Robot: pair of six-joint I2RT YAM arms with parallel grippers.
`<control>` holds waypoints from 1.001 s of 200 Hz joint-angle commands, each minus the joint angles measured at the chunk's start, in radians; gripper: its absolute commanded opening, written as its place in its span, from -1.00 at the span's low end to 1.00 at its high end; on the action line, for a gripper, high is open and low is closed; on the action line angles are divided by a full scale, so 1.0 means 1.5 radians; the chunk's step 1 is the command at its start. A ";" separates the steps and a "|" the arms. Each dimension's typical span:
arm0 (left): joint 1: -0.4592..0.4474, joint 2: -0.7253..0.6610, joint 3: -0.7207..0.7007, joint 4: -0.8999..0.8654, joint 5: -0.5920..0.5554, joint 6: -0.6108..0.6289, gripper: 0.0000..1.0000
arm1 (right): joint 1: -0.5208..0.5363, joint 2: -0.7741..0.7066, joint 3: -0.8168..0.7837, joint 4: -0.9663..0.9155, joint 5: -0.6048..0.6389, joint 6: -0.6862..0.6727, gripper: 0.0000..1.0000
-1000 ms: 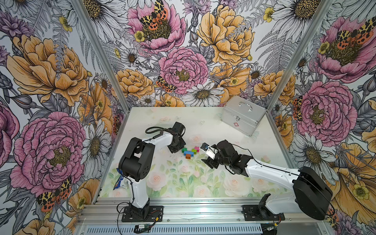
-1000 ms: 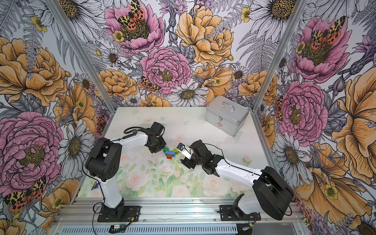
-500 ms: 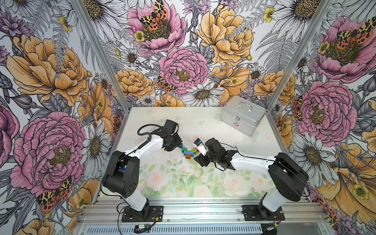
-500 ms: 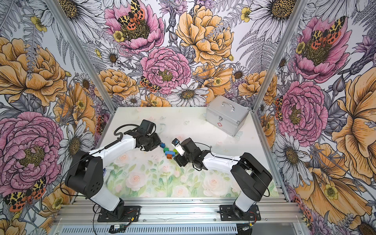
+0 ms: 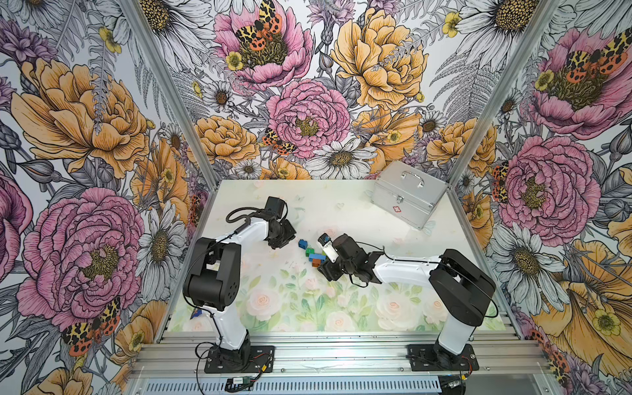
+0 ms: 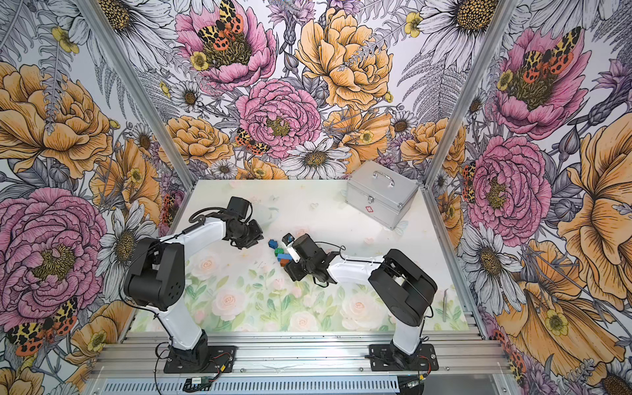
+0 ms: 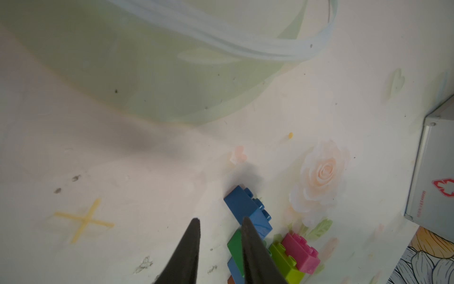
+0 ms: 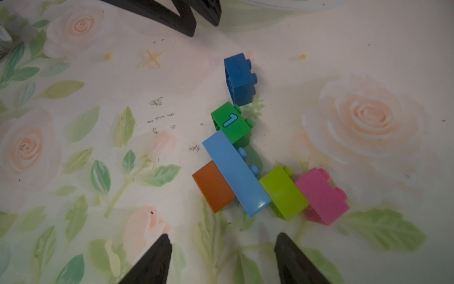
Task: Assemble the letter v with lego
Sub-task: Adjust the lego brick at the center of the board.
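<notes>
At the left, the left gripper (image 7: pixel 220 220) hovers over the tabletop (image 5: pixel 345 208). Its fingers (image 7: pixel 186 250) are parted by a narrow gap, gripping nothing. The right wrist view shows their tips near the dark blue brick (image 8: pixel 240 78) but apart from it. The letter V (image 8: pixel 228 163) lies on its side in the middle of the tabletop, between the two grippers, with its studs facing sideways. In both top views its point, the orange brick (image 5: pixel 316 263), faces the front rail and the V opens toward the back wall, with the light blue bar (image 8: pixel 245 186) lying crosswise against the orange. One arm runs through the dark green brick (image 8: pixel 231 123) to the dark blue, which sits askew, just beside the green at one corner; whether they are joined I cannot tell. The other arm, lime brick (image 8: pixel 282 193) then pink brick (image 8: pixel 321 196), is hidden under the right wrist in the top views and shows only in the wrist views. The right gripper (image 8: pixel 224 236) is near the orange point, its fingers (image 8: pixel 152 260) spread wide and empty. The silver case (image 5: pixel 408 193) stands well apart at the back right.
</notes>
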 commanded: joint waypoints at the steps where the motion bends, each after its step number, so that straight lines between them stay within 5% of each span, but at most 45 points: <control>1: -0.004 0.049 0.024 0.017 0.026 0.020 -0.41 | -0.002 0.020 0.025 0.000 0.009 0.020 0.39; 92: -0.047 0.045 -0.028 0.060 0.017 -0.018 -0.44 | -0.002 0.025 0.025 -0.004 0.005 0.028 0.39; 151: -0.010 0.011 -0.060 0.059 0.006 -0.008 -0.41 | -0.005 0.017 0.031 -0.065 0.025 -0.037 0.40; 178: 0.003 -0.038 -0.050 0.058 0.002 0.040 -0.33 | -0.006 0.032 0.051 -0.092 0.038 -0.046 0.40; 200: -0.012 -0.058 -0.009 0.048 -0.002 0.163 -0.13 | -0.007 0.022 0.053 -0.091 0.051 -0.047 0.40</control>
